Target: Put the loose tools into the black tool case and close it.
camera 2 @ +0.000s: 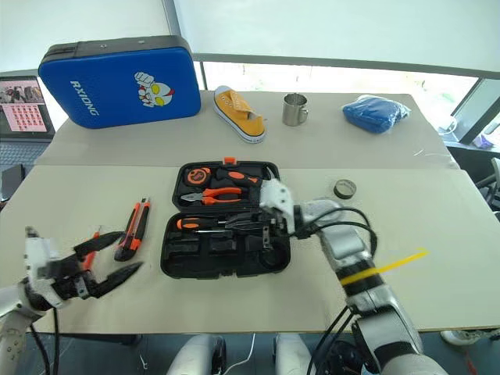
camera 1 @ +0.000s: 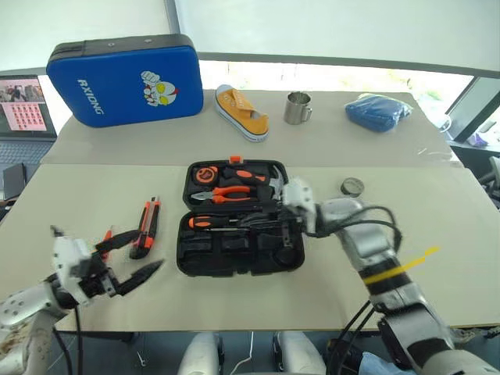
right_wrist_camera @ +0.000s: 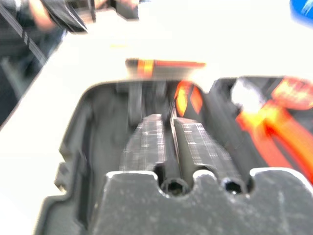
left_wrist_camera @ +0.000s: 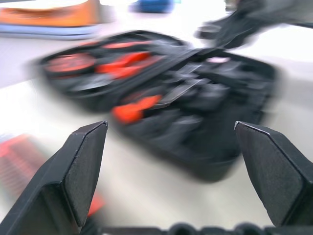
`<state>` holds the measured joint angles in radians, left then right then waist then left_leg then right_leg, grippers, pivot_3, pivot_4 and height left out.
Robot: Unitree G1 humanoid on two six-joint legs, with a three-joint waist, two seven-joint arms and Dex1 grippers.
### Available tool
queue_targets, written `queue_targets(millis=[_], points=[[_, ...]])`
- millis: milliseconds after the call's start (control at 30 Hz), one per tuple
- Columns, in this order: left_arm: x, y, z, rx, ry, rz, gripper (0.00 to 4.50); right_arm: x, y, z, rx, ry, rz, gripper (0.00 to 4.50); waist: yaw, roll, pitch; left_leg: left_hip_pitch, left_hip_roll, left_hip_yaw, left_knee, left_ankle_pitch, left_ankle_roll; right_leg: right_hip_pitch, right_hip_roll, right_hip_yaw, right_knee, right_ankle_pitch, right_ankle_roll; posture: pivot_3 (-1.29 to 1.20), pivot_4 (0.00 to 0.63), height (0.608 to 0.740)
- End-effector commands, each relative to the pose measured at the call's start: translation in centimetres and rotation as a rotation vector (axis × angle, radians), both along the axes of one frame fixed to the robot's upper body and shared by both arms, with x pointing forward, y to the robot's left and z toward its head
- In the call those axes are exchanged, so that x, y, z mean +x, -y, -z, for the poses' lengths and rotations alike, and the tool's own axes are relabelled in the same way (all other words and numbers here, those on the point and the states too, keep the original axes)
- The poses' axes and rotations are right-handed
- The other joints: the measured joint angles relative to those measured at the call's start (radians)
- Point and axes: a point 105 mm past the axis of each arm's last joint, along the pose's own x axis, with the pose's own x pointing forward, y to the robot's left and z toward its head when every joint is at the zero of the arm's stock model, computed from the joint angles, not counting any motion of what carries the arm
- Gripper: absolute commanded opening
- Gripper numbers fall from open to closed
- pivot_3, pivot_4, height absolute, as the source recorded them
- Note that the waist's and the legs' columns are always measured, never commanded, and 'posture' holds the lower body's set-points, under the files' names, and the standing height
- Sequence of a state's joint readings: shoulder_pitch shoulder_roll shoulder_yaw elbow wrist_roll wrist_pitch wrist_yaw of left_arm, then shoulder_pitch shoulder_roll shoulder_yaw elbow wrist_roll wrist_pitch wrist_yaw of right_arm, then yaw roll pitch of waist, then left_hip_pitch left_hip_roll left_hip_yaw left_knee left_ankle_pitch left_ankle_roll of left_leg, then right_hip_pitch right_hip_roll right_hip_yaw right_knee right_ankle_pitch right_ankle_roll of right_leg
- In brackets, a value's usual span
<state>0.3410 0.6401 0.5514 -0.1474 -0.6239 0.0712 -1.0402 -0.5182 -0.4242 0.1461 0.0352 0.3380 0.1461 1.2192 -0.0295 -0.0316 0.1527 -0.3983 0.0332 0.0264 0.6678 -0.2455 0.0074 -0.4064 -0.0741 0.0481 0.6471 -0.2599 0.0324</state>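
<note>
The black tool case [camera 1: 195, 262] lies open at the table's middle. Its far half holds a tape measure, pliers and a hammer. An orange-and-black screwdriver [camera 1: 205, 223] lies in its near half. My right gripper [camera 1: 287, 234] hovers over the case's right side, pointing left, its fingers [right_wrist_camera: 142, 142] a narrow gap apart with nothing between them. The orange-black utility knife [camera 1: 148, 223] rests on the table left of the case. A small orange screwdriver [camera 2: 92, 241] peeks out behind my left gripper [camera 1: 150, 249], which is wide open beside the knife's near end. A dark tape roll [camera 1: 352, 186] sits right of the case.
At the back stand a blue padded case [camera 1: 125, 78], a yellow shoe [camera 1: 241, 112], a metal mug [camera 1: 297, 108] and a blue cloth bundle [camera 1: 377, 111]. A screen [camera 1: 23, 101] sits off the table's left edge.
</note>
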Motion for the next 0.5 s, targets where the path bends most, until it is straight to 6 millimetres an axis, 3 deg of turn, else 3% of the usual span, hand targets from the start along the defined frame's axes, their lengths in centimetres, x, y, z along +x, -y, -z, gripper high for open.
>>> queue_targets(millis=[33, 167, 267, 367, 500], points=[[-2.5, -3.6, -0.2, 0.005, 0.016, -0.211, 4.50, -2.6, 2.9, -2.2, 0.180, 0.098, 0.031, 2.19, 0.002, -0.001, 0.000, 0.000, -0.001, 0.000, 0.000, 0.000, 0.000, 0.001, -0.001, -0.002, -0.001, 0.000, 0.000, 0.00, 0.150, 0.740], [-6.1, -8.0, 1.7, 0.009, -0.101, -0.474, 4.50, -5.0, 6.4, -1.0, 0.225, 0.077, 0.085, 3.53, 0.009, -0.001, 0.000, 0.000, -0.001, 0.000, 0.000, -0.001, -0.001, 0.002, -0.002, -0.003, -0.003, 0.000, 0.000, 0.00, 0.150, 0.740], [-8.1, -9.8, 3.1, -0.011, -0.193, -0.619, 4.50, -5.9, 8.3, 0.7, 0.201, 0.103, 0.183, 4.40, 0.013, -0.003, -0.001, 0.002, 0.000, 0.001, 0.000, -0.001, -0.001, 0.004, -0.001, -0.003, -0.004, -0.001, 0.000, 0.00, 0.150, 0.740], [-9.0, -10.6, 3.4, -0.048, -0.238, -0.701, 4.50, -6.4, 9.5, 0.7, 0.271, 0.041, 0.229, 4.40, 0.015, -0.003, -0.001, 0.003, -0.001, 0.002, 0.000, -0.001, -0.001, 0.005, -0.001, -0.003, -0.004, -0.001, 0.001, 0.00, 0.150, 0.740], [-8.1, -10.0, 2.4, -0.090, -0.232, -0.692, 4.50, -7.3, 9.2, 1.1, 0.232, 0.097, 0.192, 4.40, 0.015, -0.005, -0.002, 0.003, 0.000, 0.002, 0.000, 0.000, -0.001, 0.004, -0.001, -0.003, -0.003, -0.001, 0.001, 0.00, 0.150, 0.740]])
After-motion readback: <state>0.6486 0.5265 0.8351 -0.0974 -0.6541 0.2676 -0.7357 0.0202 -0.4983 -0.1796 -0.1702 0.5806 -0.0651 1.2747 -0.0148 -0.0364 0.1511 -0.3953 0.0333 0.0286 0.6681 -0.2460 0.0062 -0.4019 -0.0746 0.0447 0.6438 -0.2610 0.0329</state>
